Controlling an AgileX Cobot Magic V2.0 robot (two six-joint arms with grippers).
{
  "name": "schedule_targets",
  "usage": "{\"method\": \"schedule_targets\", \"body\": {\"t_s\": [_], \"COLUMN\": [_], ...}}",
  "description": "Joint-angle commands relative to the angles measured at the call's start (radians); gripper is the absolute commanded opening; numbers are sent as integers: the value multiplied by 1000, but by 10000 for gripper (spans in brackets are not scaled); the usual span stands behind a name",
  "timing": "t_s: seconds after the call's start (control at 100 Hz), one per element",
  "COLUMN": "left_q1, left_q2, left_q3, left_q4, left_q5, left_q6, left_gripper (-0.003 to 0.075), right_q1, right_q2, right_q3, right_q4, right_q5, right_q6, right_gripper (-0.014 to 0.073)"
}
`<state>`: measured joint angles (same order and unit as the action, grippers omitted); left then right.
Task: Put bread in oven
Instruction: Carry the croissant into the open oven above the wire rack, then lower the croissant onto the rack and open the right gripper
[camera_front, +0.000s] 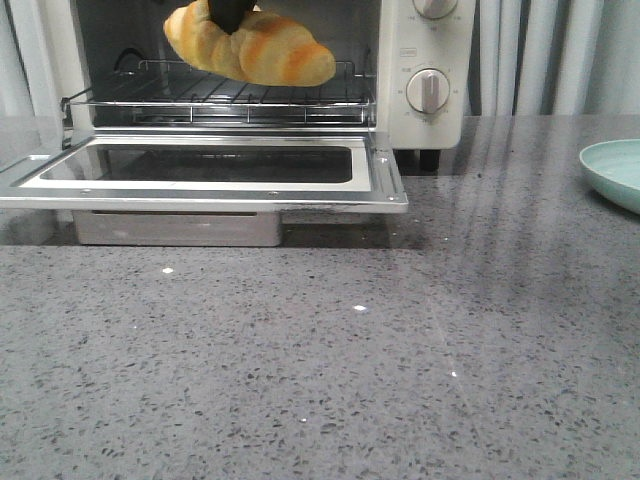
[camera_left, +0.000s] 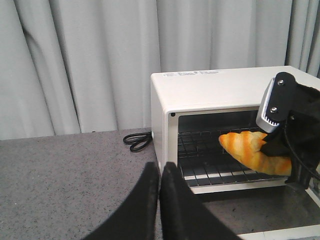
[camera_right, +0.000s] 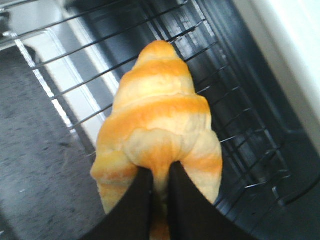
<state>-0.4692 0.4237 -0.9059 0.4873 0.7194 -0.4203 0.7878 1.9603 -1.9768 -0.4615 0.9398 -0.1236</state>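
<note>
Front view, left to right: the oven (camera_front: 270, 100) fills the upper left, its glass door (camera_front: 205, 172) dropped flat toward the camera and the wire rack (camera_front: 220, 95) pulled partly out of the cavity. The bread (camera_front: 250, 45) hangs just above that rack at the mouth of the cavity, not resting on the wires as far as can be seen, with a dark piece of the right gripper (camera_front: 231, 14) coming down onto its top. Right of the opening sit two round knobs (camera_front: 428, 90) — the upper one cut off by the frame. Farther right, well apart on the grey speckled countertop (camera_front: 330, 370), the edge of a pale green plate (camera_front: 615, 172) shows.

In the left wrist view the left gripper (camera_left: 159, 172) hovers over the counter in front of the oven's left side, its black fingers pressed together with nothing between them. A coiled black cord (camera_left: 137, 141) lies beside the oven.

The right wrist view shows the right gripper's fingers (camera_right: 142, 190) pinching the roll at its middle, clamped tight into the soft crust, one tapered end pointing away over the rack wires.
</note>
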Motion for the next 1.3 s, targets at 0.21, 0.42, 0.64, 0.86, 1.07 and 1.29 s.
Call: {"method": "schedule_targets", "body": {"t_s": [0.21, 0.42, 0.64, 0.86, 1.07, 1.29], "left_q1": [1, 1, 1, 1, 1, 1], "left_q2": [10, 10, 10, 10, 10, 10], "left_q3": [-31, -31, -31, -31, -31, -31], "left_q4": [12, 10, 10, 8, 8, 12], "left_q5": [-65, -60, -56, -53, -51, -44], "left_q6": [-9, -9, -9, -9, -9, -8], "left_gripper": [-22, -22, -22, -22, -22, -22], "right_q1": [-6, -6, -6, -6, -6, 1], "right_q2": [-19, 6, 10, 10, 10, -13], "right_q3": [-36, -36, -36, -36, -36, -37], "right_q4": [-131, -170, -170, -170, -174, -170], "right_q5": [-102, -90, -92, -98, -98, -87], "right_q6": [16, 16, 16, 16, 16, 16], "right_gripper": [-67, -6, 344, 468, 467, 467]}}
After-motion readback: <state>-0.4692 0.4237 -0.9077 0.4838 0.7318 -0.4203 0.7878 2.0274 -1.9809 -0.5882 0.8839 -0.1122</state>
